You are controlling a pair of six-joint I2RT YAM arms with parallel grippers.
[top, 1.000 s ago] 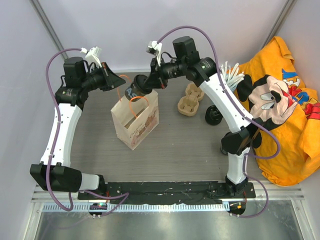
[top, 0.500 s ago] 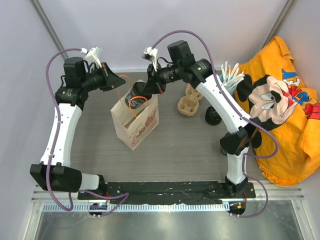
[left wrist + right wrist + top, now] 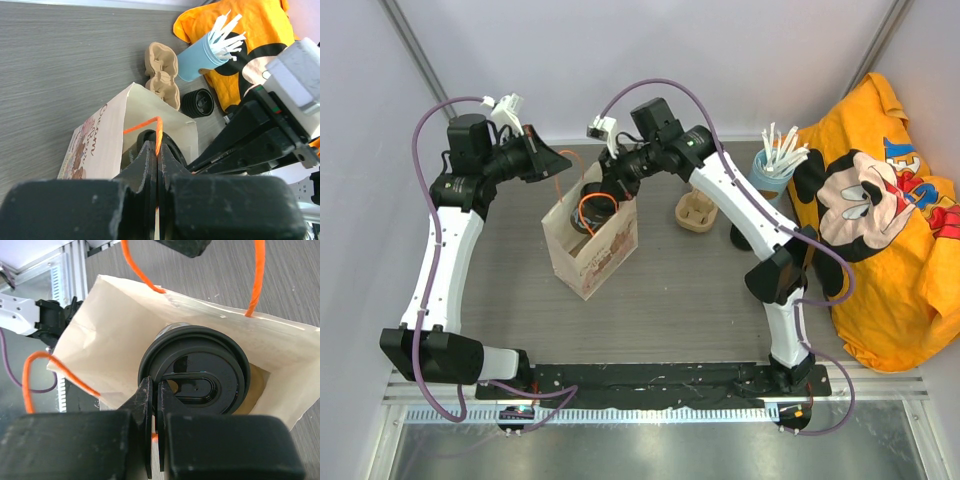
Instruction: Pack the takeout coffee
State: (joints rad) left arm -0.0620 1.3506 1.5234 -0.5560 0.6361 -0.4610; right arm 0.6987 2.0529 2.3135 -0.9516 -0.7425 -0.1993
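Observation:
The takeout coffee (image 3: 197, 102), a small round black cup with ribbed sides, stands on the table beside the cardboard carrier (image 3: 162, 70); in the top view my right arm mostly hides it. My left gripper (image 3: 157, 145) is shut on one orange handle (image 3: 159, 131) of the paper bag (image 3: 590, 250) and holds its mouth up. My right gripper (image 3: 156, 382) is shut on the rim of a larger cup with a glossy black lid (image 3: 200, 370). That cup sits inside the bag's mouth (image 3: 115, 315), below the rim.
The carrier (image 3: 695, 212) lies right of the bag. A blue cup of white sticks (image 3: 767, 160) stands at the back right. An orange printed shirt (image 3: 880, 220) covers the right side. The bag's other orange handle (image 3: 257, 275) arches above its near edge.
My right arm has moved down, carrying the glossy-lidded cup from above the bag into its mouth. The left arm and the bag have stayed put.

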